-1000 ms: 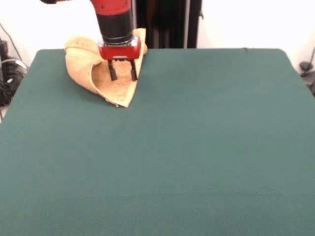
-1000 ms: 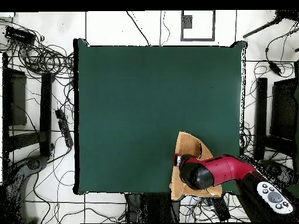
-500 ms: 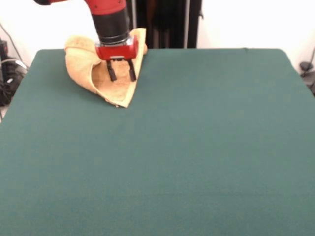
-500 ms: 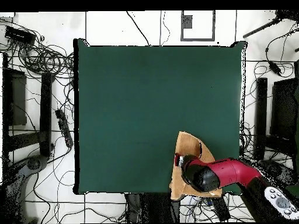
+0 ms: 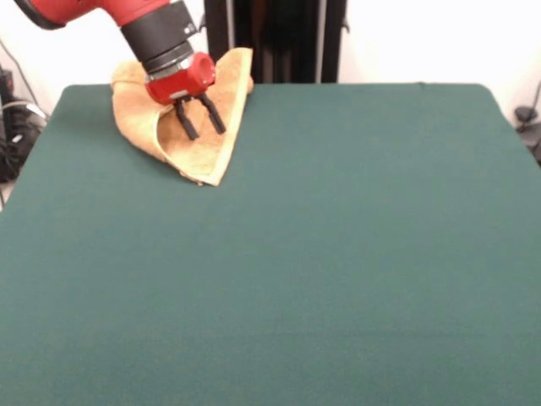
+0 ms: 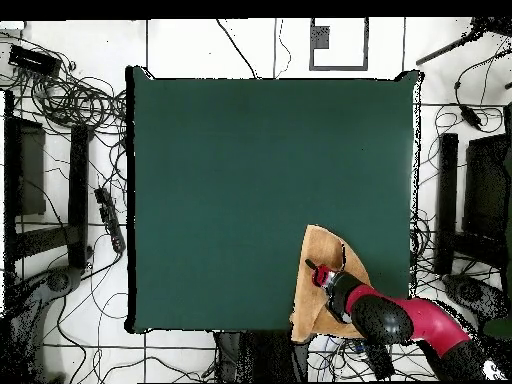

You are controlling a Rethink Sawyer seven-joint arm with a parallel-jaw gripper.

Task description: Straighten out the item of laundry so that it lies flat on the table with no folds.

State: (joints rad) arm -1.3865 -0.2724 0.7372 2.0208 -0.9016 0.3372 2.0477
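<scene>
The item of laundry (image 5: 201,159), an orange-tan towel, lies folded into a pointed wedge at the table's (image 5: 338,254) far left corner, with one part standing up at the back edge. My gripper (image 5: 207,132) hangs tilted just above the towel's inner fold, open, with nothing between its fingers. From overhead, the towel (image 6: 322,248) sits near the table's (image 6: 260,180) bottom right edge. The gripper (image 6: 318,270) pokes out over it there, and the arm covers the towel's lower part.
Tangled cables (image 6: 60,95) lie on the floor left of the table, and dark equipment (image 6: 490,190) stands to its right. Dark poles (image 5: 287,38) rise behind the table's far edge.
The arm has swung away and tilted, so the open gripper now leans at an angle over the towel instead of pointing straight down. The towel has not moved.
</scene>
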